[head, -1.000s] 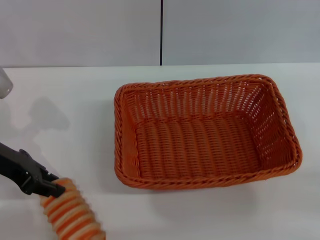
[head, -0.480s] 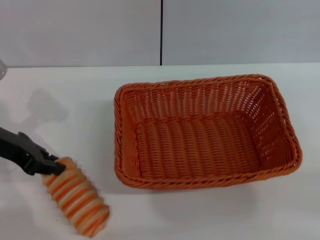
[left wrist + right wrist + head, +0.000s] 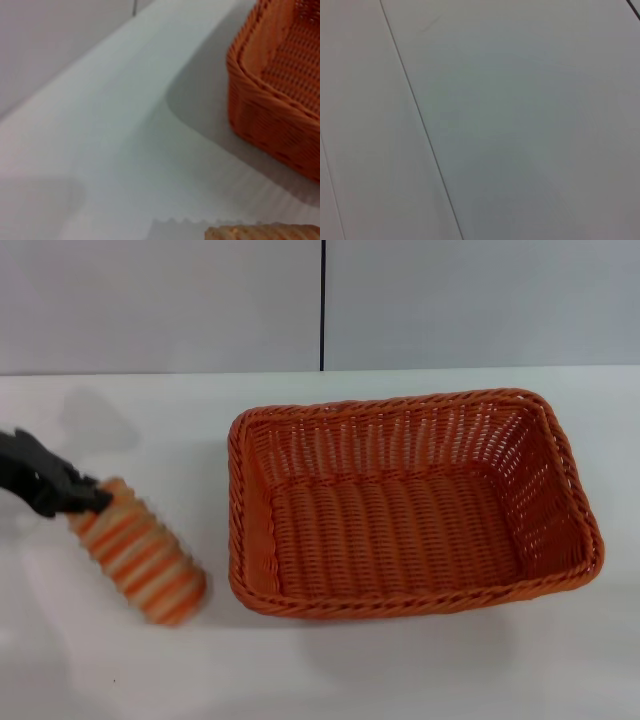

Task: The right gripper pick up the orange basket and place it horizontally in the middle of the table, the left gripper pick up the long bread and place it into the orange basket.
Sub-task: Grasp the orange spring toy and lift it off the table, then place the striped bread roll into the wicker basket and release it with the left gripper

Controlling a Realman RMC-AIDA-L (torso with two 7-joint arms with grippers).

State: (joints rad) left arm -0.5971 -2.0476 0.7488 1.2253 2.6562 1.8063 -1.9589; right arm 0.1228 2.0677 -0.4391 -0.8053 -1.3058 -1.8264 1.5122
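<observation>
I am pinching one end of the long bread [image 3: 137, 560] in my left gripper [image 3: 72, 498], out to the left of the orange basket [image 3: 405, 502], with the loaf hanging slantwise down from my jaws and clear of the table [image 3: 120, 410]. The basket is already lying lengthwise near the middle of the table, so what I am judging now is the carry: I should be lifting high enough for the dangling lower end to clear the braided rim, then lowering over the open floor before letting go. My left wrist view is showing only a sliver of the bread [image 3: 262, 232] and the basket's near corner [image 3: 270, 115]; the head view alone is showing the grip. My right gripper is not showing anywhere.
</observation>
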